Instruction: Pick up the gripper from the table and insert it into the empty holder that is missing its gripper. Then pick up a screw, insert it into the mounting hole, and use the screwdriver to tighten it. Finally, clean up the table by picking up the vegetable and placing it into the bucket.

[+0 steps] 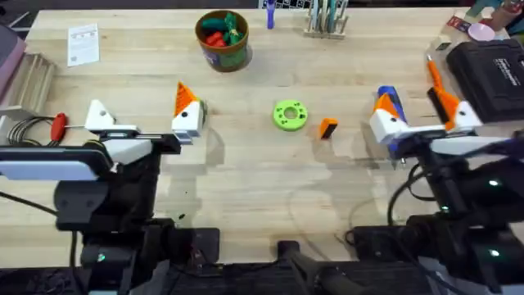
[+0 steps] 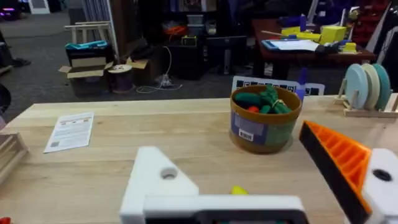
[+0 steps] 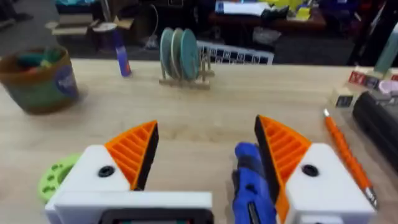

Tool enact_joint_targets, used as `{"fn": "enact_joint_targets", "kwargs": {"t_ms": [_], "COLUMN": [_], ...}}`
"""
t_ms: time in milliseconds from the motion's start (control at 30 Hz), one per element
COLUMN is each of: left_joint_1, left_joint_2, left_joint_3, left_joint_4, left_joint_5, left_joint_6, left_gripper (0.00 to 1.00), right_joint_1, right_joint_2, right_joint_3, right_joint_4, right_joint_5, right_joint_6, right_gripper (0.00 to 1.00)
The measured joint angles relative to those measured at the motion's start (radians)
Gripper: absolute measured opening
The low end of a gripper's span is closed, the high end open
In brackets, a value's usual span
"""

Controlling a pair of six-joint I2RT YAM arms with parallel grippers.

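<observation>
One small orange object (image 1: 327, 128) lies on the surface, likely light, rigid, best pinched across its flat sides; both pincers, left (image 1: 141, 120) and right (image 1: 426, 117), gape empty.

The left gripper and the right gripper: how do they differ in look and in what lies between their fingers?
1. The left gripper has an orange ribbed pad on one finger only; its other finger is a bare white holder. The right gripper has orange pads on both fingers.
2. The blue screwdriver lies between the right gripper's fingers, close to one pad, not between the left gripper's.
Both are white and stand open.
</observation>
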State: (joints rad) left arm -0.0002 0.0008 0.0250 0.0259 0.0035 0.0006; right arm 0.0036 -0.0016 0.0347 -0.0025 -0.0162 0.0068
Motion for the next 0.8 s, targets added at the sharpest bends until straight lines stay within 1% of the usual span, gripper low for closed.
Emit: {"fn": "enact_joint_targets", "kwargs": {"t_ms": [67, 133, 200, 300, 467, 600, 800], "left_joint_1": [0.000, 0.000, 0.000, 0.000, 0.000, 0.000, 0.000], "left_joint_2": [0.000, 0.008, 0.034, 0.116, 0.326, 0.522, 0.769], "left_joint_3": [0.040, 0.109, 0.198, 0.350, 0.588, 0.755, 0.917], "left_joint_4": [-0.037, -0.084, -0.142, -0.239, -0.426, -0.574, -0.735], "left_joint_5": [-0.004, -0.017, -0.034, -0.059, -0.080, -0.083, -0.083], "left_joint_6": [0.000, 0.000, 0.000, 0.002, 0.011, 0.015, 0.018], "left_gripper": [0.985, 0.985, 0.986, 0.985, 0.985, 0.985, 0.985], "right_joint_1": [0.000, 0.000, 0.000, 0.000, 0.000, 0.000, 0.000], "right_joint_2": [0.002, 0.002, 0.008, 0.056, 0.242, 0.454, 0.757], "right_joint_3": [0.049, 0.113, 0.193, 0.320, 0.533, 0.709, 0.919], "right_joint_4": [-0.007, -0.028, -0.085, -0.204, -0.431, -0.590, -0.798], "right_joint_5": [0.000, 0.000, -0.001, -0.001, -0.004, -0.004, -0.004], "right_joint_6": [0.001, 0.006, 0.011, 0.016, 0.019, 0.019, 0.020], "right_gripper": [0.926, 0.925, 0.926, 0.926, 0.926, 0.926, 0.926]}}
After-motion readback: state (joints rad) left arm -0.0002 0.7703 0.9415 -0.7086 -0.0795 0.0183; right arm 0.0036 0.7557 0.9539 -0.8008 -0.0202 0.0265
